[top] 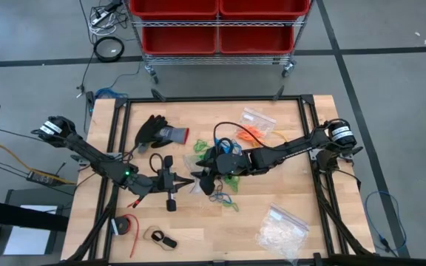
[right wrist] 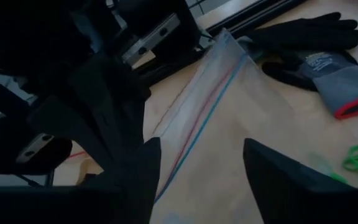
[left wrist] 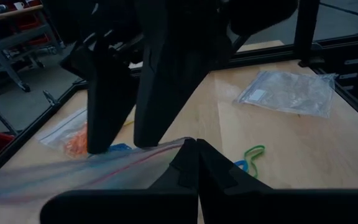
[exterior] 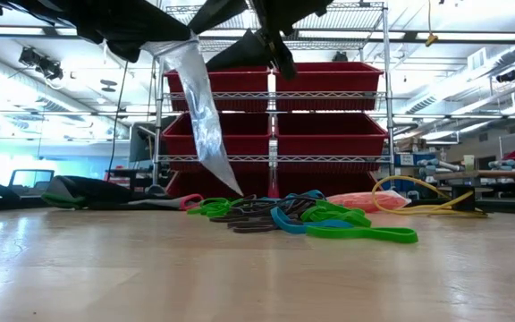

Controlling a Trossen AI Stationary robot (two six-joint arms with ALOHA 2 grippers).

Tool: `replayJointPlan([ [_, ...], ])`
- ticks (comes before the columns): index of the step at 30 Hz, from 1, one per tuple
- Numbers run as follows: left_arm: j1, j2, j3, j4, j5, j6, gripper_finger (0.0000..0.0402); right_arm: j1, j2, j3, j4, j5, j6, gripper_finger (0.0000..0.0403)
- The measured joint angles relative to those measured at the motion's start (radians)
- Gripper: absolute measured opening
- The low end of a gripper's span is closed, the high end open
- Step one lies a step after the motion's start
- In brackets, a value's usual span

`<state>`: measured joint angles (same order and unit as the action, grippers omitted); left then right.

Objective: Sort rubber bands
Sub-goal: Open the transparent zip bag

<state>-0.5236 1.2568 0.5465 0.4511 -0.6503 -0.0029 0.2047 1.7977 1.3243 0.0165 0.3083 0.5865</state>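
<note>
Wood table (top: 287, 185) — my left gripper (left wrist: 194, 149) pinches clear bag (right wrist: 229, 118), right gripper (right wrist: 197, 162) released; bag could sag, rubber bands (exterior: 311, 219) miss.

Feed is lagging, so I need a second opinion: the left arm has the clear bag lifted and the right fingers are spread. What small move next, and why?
Probably ease the right gripper forward so one finger slips inside the clear bag to spread its mouth. The left gripper is shut on the bag's zip edge, the bag hangs limp over the rubber bands, and the right fingers straddle it, holding nothing.
</note>
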Motion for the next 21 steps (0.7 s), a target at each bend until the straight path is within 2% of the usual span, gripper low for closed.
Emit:
replayJointPlan([
  [5, 0.0, 0.0, 0.0, 0.0, 0.001, 0.0, 0.0, -0.004, 0.0, 0.0, 0.016, 0.009, 0.0, 0.0241],
  [15, 0.0, 0.0, 0.0, 0.001, 0.016, 0.0, 0.0, -0.022, 0.0, 0.0, 0.007, -0.012, 0.024, 0.0244],
  [21, 0.0, 0.0, 0.0, 0.005, 0.016, 0.0, 0.0, -0.026, 0.0, 0.0, -0.062, 0.051, 0.046, 0.0231],
])
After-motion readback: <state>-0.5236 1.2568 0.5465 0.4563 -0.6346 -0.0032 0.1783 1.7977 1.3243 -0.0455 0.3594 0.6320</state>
